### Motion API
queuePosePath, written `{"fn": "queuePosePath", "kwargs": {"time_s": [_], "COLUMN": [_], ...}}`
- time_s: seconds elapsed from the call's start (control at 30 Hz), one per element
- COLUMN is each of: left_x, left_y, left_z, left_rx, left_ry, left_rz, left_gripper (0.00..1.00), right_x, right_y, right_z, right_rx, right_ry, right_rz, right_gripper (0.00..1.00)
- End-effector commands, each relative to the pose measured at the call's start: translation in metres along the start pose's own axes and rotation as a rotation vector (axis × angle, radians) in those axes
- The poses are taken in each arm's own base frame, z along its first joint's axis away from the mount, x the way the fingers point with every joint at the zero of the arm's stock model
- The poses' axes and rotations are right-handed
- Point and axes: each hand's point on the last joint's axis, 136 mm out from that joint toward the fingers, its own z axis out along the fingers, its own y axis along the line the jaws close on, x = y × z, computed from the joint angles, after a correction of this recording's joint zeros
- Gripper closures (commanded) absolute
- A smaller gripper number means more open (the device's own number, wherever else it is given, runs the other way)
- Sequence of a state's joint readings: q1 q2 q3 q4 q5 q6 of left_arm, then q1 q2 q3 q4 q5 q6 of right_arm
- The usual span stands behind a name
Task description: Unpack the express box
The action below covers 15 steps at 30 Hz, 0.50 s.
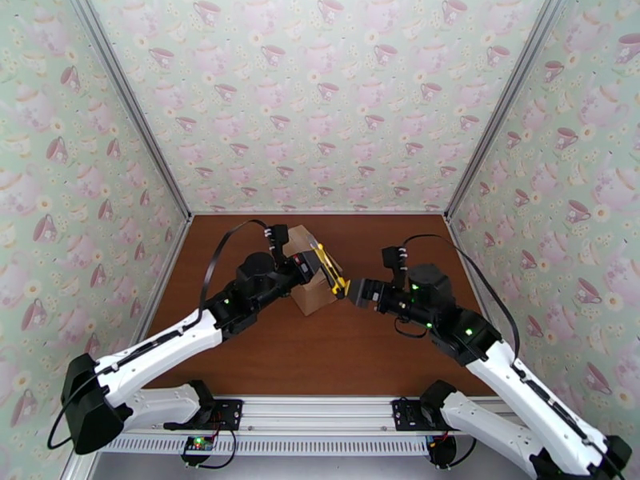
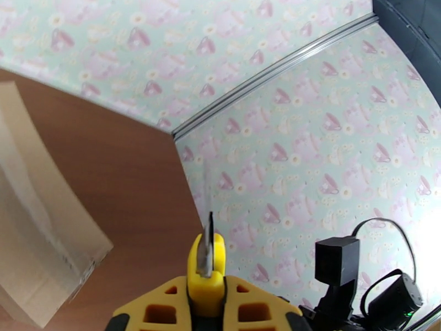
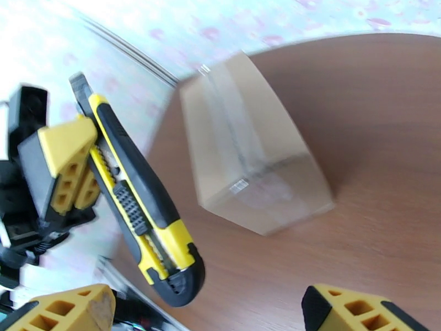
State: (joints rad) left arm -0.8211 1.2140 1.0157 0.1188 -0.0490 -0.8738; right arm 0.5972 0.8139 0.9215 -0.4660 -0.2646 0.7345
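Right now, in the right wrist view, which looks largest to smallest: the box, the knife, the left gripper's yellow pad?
1. box
2. knife, nearer the camera, so enlarged
3. yellow pad

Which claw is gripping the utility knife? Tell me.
The left claw: it is shut on the yellow-and-black utility knife, blade out. The right claw stands open near the knife's butt, gripping nothing.

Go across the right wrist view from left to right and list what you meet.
left gripper, shut on the knife → knife → box
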Motion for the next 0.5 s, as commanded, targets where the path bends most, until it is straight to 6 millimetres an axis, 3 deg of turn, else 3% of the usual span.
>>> {"fn": "queuePosePath", "kwargs": {"time_s": [0.0,0.23,0.4,0.43,0.47], "left_x": [-0.04,-0.085,-0.103,-0.106,-0.107], "left_y": [-0.036,-0.073,-0.09,-0.092,-0.093], "left_z": [-0.001,-0.005,-0.008,-0.01,-0.011], "left_rx": [0.076,0.137,0.171,0.18,0.189], "left_ry": [-0.123,-0.279,-0.347,-0.364,-0.377], "left_rz": [0.046,0.068,0.062,0.051,0.041], "left_gripper": [1.0,1.0,1.0,1.0,1.0], "right_x": [-0.026,-0.067,-0.089,-0.091,-0.094], "right_y": [0.047,0.072,0.095,0.091,0.094], "right_z": [-0.014,-0.018,-0.026,-0.015,-0.016], "right_rx": [-0.241,-0.452,-0.56,-0.549,-0.564], "right_ry": [-0.081,-0.217,-0.283,-0.275,-0.288], "right_rz": [0.029,0.089,0.064,0.074,0.068], "right_gripper": [0.05,0.05,0.05,0.05,0.05]}}
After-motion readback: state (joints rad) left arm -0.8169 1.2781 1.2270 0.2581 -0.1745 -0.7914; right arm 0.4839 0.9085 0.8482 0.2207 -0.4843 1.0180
